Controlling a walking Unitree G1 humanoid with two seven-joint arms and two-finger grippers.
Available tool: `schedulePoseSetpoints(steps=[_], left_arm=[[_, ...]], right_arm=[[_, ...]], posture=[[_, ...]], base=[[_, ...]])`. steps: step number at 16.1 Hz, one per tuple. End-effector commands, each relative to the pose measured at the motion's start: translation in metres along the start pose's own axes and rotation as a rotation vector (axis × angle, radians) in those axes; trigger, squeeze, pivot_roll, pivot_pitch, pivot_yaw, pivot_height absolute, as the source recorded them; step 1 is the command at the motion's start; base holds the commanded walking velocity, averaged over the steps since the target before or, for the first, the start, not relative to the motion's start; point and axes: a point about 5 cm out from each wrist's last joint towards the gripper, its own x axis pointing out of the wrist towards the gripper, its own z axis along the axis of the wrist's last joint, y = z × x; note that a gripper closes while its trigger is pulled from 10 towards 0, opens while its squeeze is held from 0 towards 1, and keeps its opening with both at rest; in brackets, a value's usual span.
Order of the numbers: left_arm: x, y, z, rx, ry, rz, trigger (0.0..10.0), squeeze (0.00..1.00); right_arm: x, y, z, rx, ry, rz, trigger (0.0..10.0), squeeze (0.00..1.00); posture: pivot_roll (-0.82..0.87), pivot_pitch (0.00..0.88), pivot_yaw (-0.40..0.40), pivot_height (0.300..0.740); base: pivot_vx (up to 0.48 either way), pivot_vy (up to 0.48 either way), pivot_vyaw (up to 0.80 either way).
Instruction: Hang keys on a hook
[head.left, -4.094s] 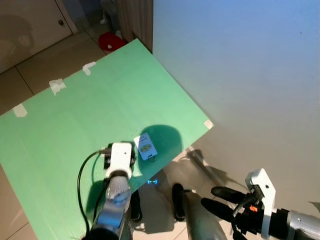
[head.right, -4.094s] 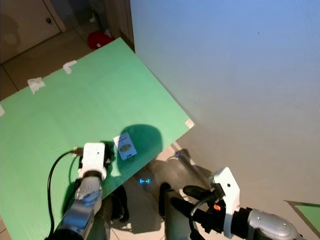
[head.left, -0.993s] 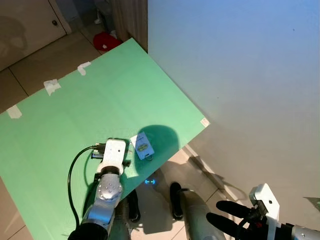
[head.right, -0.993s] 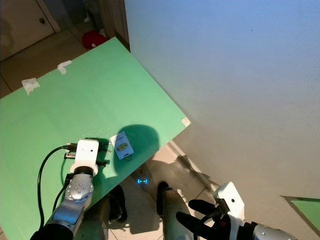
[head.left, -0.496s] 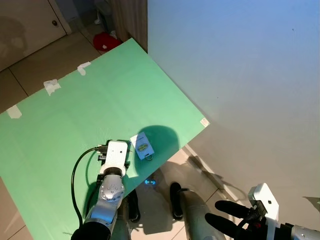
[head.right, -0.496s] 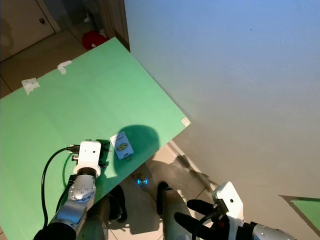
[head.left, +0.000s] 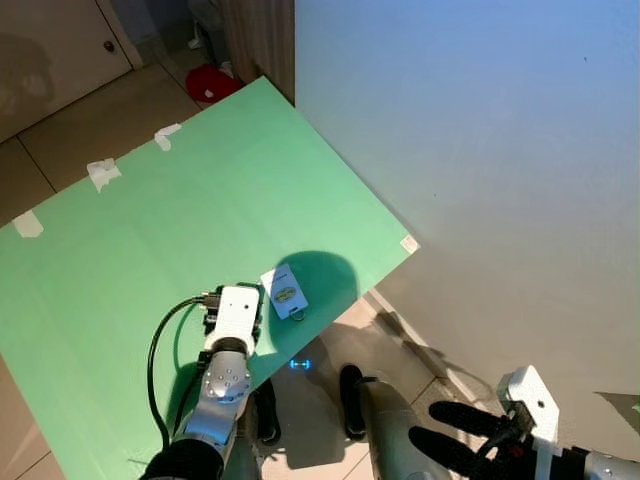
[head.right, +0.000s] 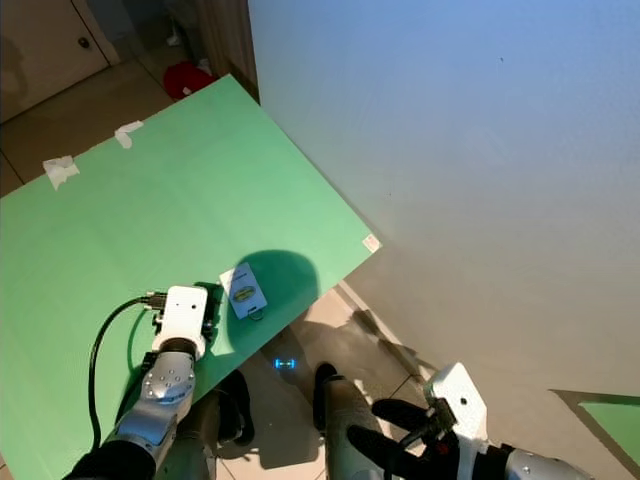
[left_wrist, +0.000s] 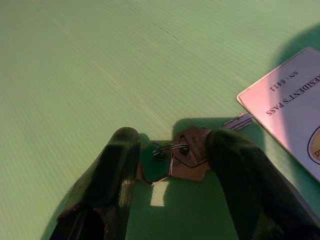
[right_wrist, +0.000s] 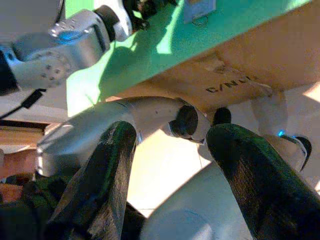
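— Where the head views looked down from above, what lay on the board (head.left: 150, 230)?

— It was green and flat, with a white card (head.left: 285, 292) near its front edge. The left gripper (left_wrist: 172, 150) was just beside the card, pointed down at the board. From above, its white wrist block hid the keys (left_wrist: 187, 152).

— And the left wrist view?

— That one showed them. The keys, on a ring, lay flat on the board between the two black fingers (left_wrist: 117, 165), which stood apart on either side. Whether the fingers touched the keys could not be told. The card's corner, printed "RESIDENT'S PASS", was just beside the keys.

— The right arm?

— The right gripper (right_wrist: 170, 150) hung low by the robot's right side, well apart from the board, fingers spread and grasping nothing. Its wrist view looked across the robot's grey body toward the board's top face and the left arm.

— Anything else around?

— A pale wall (head.left: 480, 150) rose to the right of the board. Tape strips (head.left: 103, 173) marked the board's far edge. A red object (head.left: 213, 84) sat on the tiled floor (head.left: 90, 110) beyond it.
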Motion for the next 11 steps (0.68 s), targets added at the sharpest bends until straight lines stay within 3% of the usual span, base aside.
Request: schedulePoseSetpoints(steps=[1, 4, 5, 6, 8, 11], left_arm=[[-0.007, -0.001, -0.015, 0.013, 0.052, 0.0, 10.0, 0.0], [-0.006, 0.0, -0.017, 0.018, 0.063, 0.002, 10.0, 0.0], [-0.005, 0.0, -0.018, 0.009, 0.073, -0.002, 1.4, 0.0], [-0.005, 0.0, -0.02, -0.001, 0.085, -0.005, 0.0, 0.0], [-0.006, -0.002, -0.029, -0.063, 0.167, -0.014, 0.0, 0.0], [-0.007, -0.003, -0.034, -0.098, 0.202, -0.019, 0.0, 0.0]], right_arm=[[-0.005, 0.008, 0.002, 0.017, 0.013, 0.0, 10.0, 0.0], [-0.005, 0.013, 0.008, 0.012, 0.009, 0.002, 10.0, 0.0], [-0.005, 0.015, 0.011, 0.008, 0.007, 0.003, 10.0, 0.0], [-0.004, 0.017, 0.014, 0.007, 0.005, 0.003, 10.0, 0.0], [0.001, 0.028, 0.024, 0.0, -0.004, 0.009, 10.0, 0.0], [0.005, 0.046, 0.032, -0.015, -0.021, 0.022, 10.0, 0.0]], posture=[[-0.41, 0.381, -0.071, 0.74], [-0.42, 0.383, -0.073, 0.74], [-0.42, 0.383, -0.073, 0.74], [-0.42, 0.383, -0.073, 0.74], [-0.42, 0.385, -0.074, 0.74], [-0.42, 0.386, -0.076, 0.74]], base=[[0.0, 0.0, 0.0], [0.0, 0.0, 0.0], [0.0, 0.0, 0.0], [0.0, 0.0, 0.0], [0.0, 0.0, 0.0], [0.0, 0.0, 0.0]])
